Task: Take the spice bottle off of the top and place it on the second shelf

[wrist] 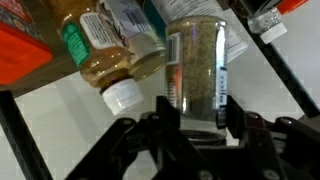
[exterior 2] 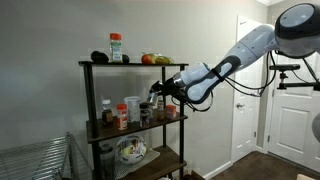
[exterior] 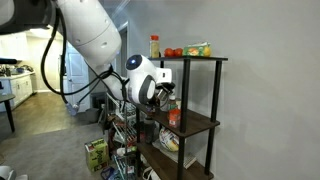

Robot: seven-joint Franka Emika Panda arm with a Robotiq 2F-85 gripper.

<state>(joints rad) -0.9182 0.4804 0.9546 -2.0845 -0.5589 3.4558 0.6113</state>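
Here, the tall black tube-framed rack (exterior 2: 84, 110) fills the scene. Your white arm (exterior 2: 240, 55) reaches in level with its middle tiers, not over the top (exterior 2: 135, 64), the flat dark brown board where a yellowish red-capped bottle (exterior 2: 116, 46) and some produce stand. The second shelf (exterior: 195, 124), another smooth dark board, is crowded with jars, so you likely come in from the rack's open side because there is room there. The gripper (wrist: 200, 108) is clenched on the spice bottle (wrist: 195, 65). In the wrist view its black fingers (wrist: 168, 115) press opposite sides of the straight cylindrical wall, a hold across the width that should stop the jar from slipping or rolling. The jar is clear-walled and packed with speckled greenish-brown grains, with a pale label strip down one side. It sits in the jaws above the second shelf, just beside a glossy amber bottle (wrist: 105, 50) with a white cap. Its base is clear of the board.
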